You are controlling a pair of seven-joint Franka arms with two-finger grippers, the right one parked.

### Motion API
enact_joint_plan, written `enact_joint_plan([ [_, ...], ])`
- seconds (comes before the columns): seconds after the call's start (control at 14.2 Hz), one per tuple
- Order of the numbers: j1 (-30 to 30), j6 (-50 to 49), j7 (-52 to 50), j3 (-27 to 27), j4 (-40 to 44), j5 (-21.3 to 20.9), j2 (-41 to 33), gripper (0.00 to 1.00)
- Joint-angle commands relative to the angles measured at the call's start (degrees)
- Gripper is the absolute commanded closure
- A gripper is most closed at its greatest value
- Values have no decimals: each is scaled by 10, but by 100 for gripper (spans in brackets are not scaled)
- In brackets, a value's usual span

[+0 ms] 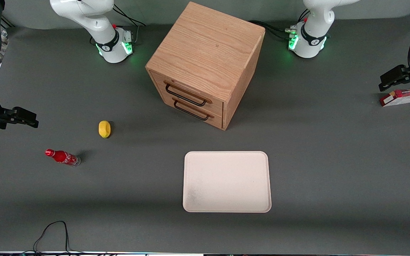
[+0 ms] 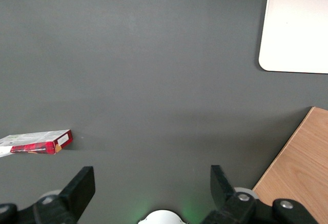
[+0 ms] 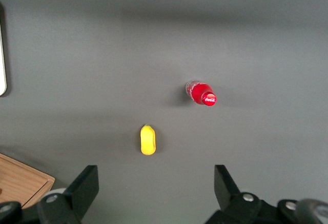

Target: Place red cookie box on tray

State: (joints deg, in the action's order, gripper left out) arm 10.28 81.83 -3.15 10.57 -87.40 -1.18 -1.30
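Note:
The red cookie box (image 1: 402, 97) lies flat on the grey table at the working arm's end, its white label end pointing toward the cabinet. It also shows in the left wrist view (image 2: 38, 142). My left arm's gripper (image 1: 386, 82) hovers above the table just beside the box, a little farther from the front camera. It is open and empty in the left wrist view (image 2: 151, 183), and the box lies outside its fingers (image 2: 79, 185). The cream-white tray (image 1: 226, 206) lies empty near the table's middle, nearer the front camera than the cabinet. One corner of it shows in the left wrist view (image 2: 297, 24).
A wooden two-drawer cabinet (image 1: 205, 60) stands mid-table, and its edge shows in the left wrist view (image 2: 302, 167). A yellow fruit (image 1: 104, 128) and a small red soda bottle (image 1: 62, 157) lie toward the parked arm's end. A black cable (image 1: 52, 231) loops at the front edge.

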Motion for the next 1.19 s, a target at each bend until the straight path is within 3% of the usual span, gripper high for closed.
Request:
enact_joint_plan([
  [0.0,-11,-4,-2,-10,-20,5,-16,0],
  [0.21,-11,-4,10,-11,-20,6,-13,0],
  [0.35,-6,-3,97,-13,-23,-11,-10,0],
  [0.49,-1,28,284,-63,-65,-49,-8,0],
  [0.84,9,126,635,-191,-141,-59,-13,1],
  [1.12,53,190,899,-251,-210,-60,-16,2],
])
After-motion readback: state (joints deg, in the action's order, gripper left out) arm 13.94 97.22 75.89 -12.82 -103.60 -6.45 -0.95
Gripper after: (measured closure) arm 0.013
